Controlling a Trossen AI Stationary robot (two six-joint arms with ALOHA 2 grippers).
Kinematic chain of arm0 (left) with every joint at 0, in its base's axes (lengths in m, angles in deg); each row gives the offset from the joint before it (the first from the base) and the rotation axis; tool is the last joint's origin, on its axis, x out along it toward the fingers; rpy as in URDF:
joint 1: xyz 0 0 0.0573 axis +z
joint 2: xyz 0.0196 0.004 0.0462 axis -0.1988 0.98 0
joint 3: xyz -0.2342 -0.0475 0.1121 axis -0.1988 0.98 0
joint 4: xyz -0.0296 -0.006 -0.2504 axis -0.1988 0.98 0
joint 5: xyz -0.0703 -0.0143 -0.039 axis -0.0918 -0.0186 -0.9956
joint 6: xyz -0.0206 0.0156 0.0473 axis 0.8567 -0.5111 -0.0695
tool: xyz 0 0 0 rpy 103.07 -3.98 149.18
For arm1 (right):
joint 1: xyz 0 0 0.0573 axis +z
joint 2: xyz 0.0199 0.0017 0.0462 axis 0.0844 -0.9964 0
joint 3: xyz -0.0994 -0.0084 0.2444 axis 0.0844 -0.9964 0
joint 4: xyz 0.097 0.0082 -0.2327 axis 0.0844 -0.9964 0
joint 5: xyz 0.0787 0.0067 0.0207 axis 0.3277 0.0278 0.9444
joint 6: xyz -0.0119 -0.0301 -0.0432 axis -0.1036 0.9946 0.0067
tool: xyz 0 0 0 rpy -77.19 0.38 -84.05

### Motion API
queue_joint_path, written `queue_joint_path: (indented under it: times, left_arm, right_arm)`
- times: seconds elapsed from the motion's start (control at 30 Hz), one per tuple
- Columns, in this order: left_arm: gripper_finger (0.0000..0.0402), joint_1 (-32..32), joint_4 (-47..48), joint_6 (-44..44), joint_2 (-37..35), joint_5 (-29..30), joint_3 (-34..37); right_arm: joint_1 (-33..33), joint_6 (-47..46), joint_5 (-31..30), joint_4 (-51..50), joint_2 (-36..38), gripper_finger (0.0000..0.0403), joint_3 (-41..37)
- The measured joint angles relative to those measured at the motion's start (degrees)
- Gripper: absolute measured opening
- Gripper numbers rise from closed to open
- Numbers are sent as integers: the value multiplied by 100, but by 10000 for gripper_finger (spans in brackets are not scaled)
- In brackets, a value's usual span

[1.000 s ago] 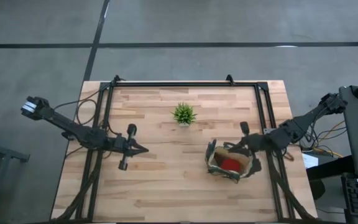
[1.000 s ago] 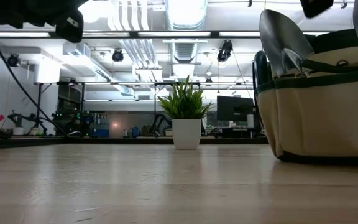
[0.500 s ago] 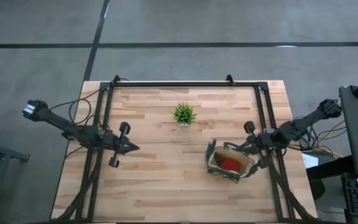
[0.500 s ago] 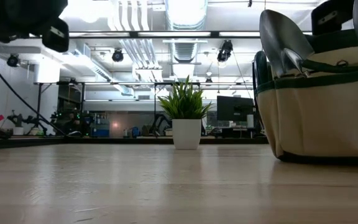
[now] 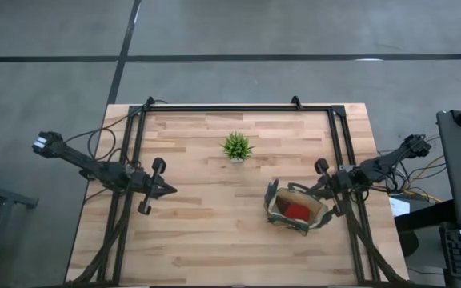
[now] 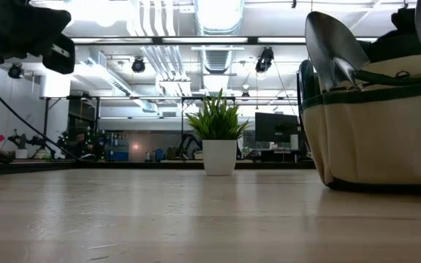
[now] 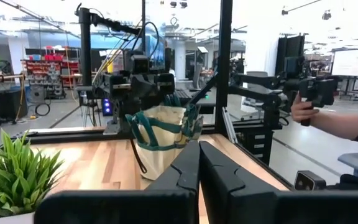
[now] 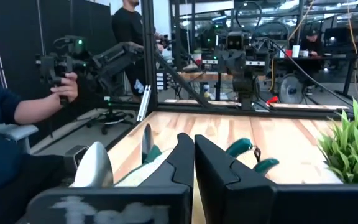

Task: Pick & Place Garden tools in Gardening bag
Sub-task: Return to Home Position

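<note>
Gardening bag (image 5: 277, 216): high view shows red glove (image 5: 296, 210), low view trowel blade (image 6: 331, 44); L gripper (image 7: 199, 148), R gripper (image 8: 194, 139) both closed.

Near half of table (image 5: 214, 248): bare wood, open from left edge to right edge in front of gardening bag (image 5: 276, 214). Centre strip between left gripper (image 5: 171, 190) and bag free. Toward far edge, middle: potted plant (image 5: 237, 146), standing alone, room on either side. Bag toward right edge, right gripper (image 5: 314, 189) close at its right side. Above bag mouth: trowel blade (image 6: 332, 45) jutting up. Along far, left, right edges: black frame rails (image 5: 230, 108).
</note>
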Motion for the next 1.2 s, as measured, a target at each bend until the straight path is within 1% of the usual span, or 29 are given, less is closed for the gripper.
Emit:
queue_joint_path:
  times: [0.17,0.23,0.33,0.47,0.6,1.2]
  left_arm:
    - [12,0,140,-198,5,-1,2]
    - [13,0,219,-192,15,22,2]
    - [13,-2,282,-192,19,28,2]
    - [14,0,285,-192,19,33,5]
    - [14,0,285,-190,19,37,7]
    - [14,0,287,-190,19,39,13]
  right_arm:
    - [0,-227,71,11,358,8,-282]
    - [0,-317,83,-162,439,8,-282]
    - [0,-325,-47,-215,518,8,-284]
    - [0,-690,-175,-284,535,8,-292]
    - [0,-816,-177,-291,534,8,-295]
    - [0,-830,-192,-280,524,8,-295]
